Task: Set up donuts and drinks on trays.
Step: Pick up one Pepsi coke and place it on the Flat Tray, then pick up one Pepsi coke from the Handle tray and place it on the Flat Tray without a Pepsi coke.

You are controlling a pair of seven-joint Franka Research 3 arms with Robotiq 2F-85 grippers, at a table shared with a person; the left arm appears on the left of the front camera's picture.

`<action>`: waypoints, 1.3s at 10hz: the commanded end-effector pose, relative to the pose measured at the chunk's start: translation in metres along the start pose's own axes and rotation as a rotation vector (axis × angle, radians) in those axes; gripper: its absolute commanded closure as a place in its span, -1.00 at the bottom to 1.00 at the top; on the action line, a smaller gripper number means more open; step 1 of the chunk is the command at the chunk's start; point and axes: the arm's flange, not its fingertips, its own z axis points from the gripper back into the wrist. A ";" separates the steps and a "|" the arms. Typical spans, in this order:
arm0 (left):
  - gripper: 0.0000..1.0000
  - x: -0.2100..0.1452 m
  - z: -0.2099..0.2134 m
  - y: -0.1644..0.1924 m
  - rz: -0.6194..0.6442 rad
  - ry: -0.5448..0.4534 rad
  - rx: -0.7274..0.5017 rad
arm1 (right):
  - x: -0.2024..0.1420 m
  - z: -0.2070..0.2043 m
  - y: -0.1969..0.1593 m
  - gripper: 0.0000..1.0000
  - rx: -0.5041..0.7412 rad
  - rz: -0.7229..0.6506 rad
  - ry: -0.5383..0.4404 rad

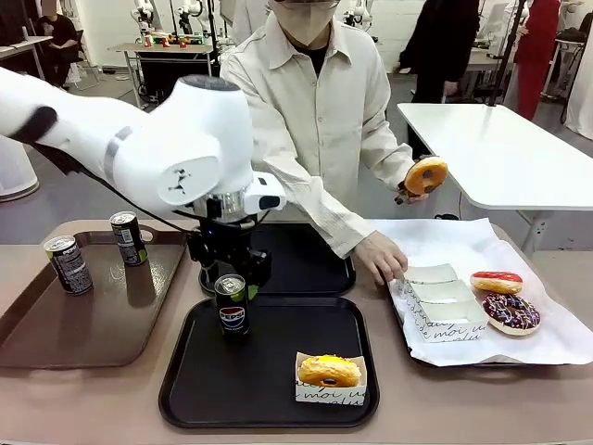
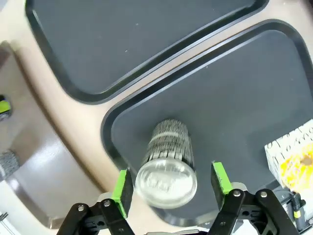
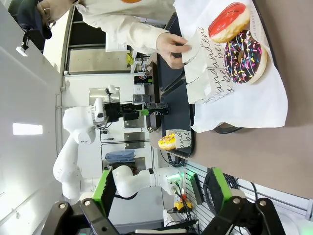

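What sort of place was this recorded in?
Likely a robotics lab staged as a snack counter: a white robot arm works over a black tray holding a donut and can, a plain white table behind.

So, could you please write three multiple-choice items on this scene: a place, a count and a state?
1. How many soda cans stand on the brown tray? A) two B) one C) three
2. Where is the yellow donut in its paper boat? A) brown tray B) paper-lined tray C) near black tray
3. The jaws of the left gripper are: A) shut on a donut B) open astride the Pepsi can C) shut on the can
Key: 1 A, two stand there; 2 C, beside the Pepsi can; 3 B, green pads stand wide either side.
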 end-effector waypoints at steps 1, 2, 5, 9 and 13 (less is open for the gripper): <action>-1.00 -0.028 0.032 0.017 -0.040 -0.012 0.070 | 0.000 0.000 0.000 -1.00 0.010 0.013 -0.003; -1.00 -0.041 0.047 0.024 -0.046 -0.004 0.067 | 0.000 0.000 0.000 -1.00 0.010 0.013 -0.003; -1.00 -0.094 0.078 0.061 -0.103 -0.041 0.071 | 0.000 0.000 0.000 -1.00 0.010 0.013 -0.003; -1.00 -0.131 0.073 0.111 -0.007 -0.057 0.021 | 0.000 0.000 0.000 -1.00 0.010 0.013 -0.003; -1.00 -0.130 0.074 0.115 0.008 -0.045 0.044 | 0.000 0.000 0.000 -1.00 0.010 0.013 -0.003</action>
